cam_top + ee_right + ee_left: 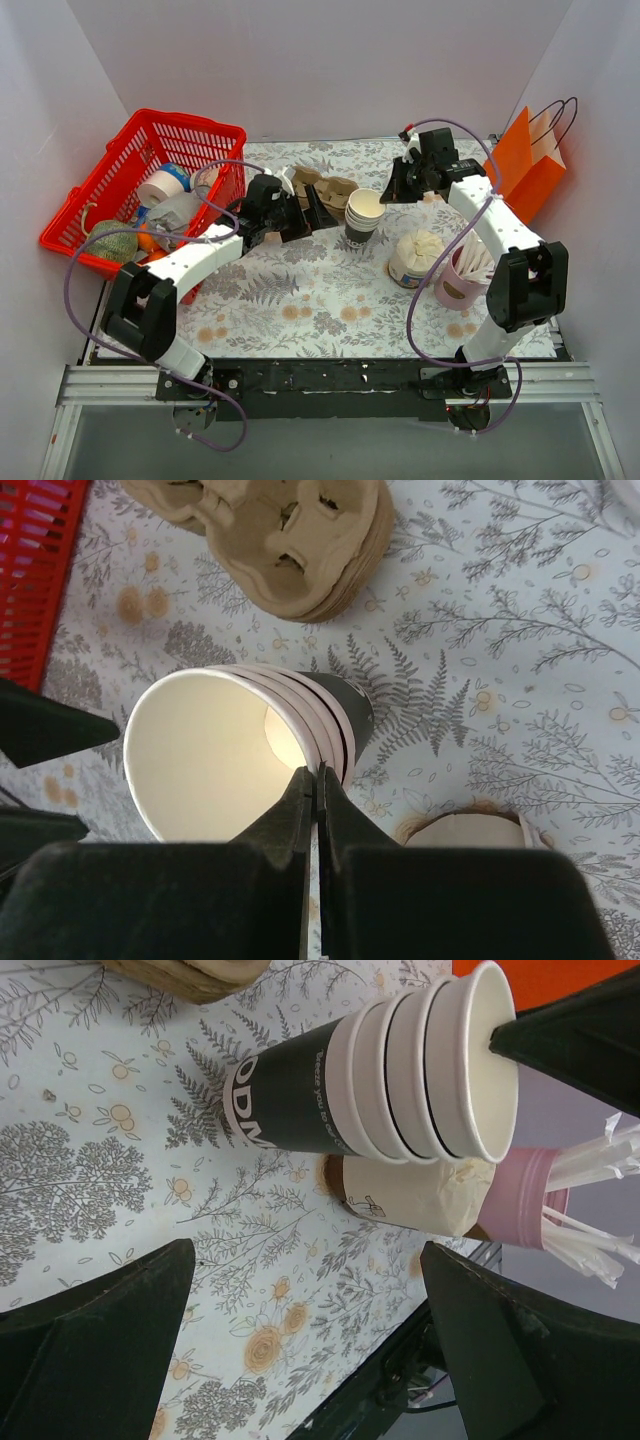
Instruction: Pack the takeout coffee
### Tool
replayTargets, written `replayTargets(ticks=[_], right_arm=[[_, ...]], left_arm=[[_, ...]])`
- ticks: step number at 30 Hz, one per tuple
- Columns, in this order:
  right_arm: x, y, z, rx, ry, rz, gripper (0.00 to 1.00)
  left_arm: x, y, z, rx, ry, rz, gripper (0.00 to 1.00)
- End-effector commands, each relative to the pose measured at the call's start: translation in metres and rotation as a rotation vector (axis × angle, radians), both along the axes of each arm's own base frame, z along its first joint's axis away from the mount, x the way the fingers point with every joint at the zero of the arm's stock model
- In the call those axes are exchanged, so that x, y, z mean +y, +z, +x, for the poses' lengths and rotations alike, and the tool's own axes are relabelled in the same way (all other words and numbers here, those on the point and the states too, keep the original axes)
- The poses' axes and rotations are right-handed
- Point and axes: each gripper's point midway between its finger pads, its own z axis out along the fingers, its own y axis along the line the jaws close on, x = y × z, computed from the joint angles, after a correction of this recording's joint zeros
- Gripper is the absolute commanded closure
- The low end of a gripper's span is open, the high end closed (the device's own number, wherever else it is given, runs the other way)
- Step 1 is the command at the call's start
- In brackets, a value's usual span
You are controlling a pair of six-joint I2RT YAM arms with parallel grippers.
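The takeout coffee isn't showing lidded anywhere, only a nested cup stack (364, 215), and the right gripper (318, 776) pinching its top rim, with the left gripper (308, 1255) hanging open, is risking dragging several cups up or tipping it.

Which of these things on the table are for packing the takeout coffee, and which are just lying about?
Likely for the job: stack of paper cups, rim pinched by the right end effector; cardboard cup carriers; orange paper bag. No lidded coffee shows.

Probably just lying about: red basket; pink cup of straws; paper-wrapped cup.
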Motion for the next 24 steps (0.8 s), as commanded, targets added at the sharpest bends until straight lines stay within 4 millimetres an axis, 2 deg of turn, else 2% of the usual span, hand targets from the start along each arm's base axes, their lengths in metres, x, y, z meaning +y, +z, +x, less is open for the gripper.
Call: replayTargets(ticks=[1, 8, 21, 24], right_arm=[[0.013, 0.025, -0.011, -0.051, 0.052, 0.088, 0.99], [0.02, 0.027, -0.016, -0.057, 0.087, 0.106, 0.99], [0.035, 0.033, -0.026, -0.065, 0.14, 0.161, 0.99], [0.039, 0.041, -0.03, -0.074, 0.154, 0.195, 0.99]], left_arm=[[-0.018, 0.026, 0.014, -0.024, 0.037, -0.127, 0.02], [-0.029, 0.021, 0.022, 0.012, 0.055, -0.187, 0.02], [-0.035, 0.001, 0.027, 0.048, 0.055, -0.162, 0.02], [-0.034, -0.009, 0.029, 0.056, 0.065, -0.128, 0.02]])
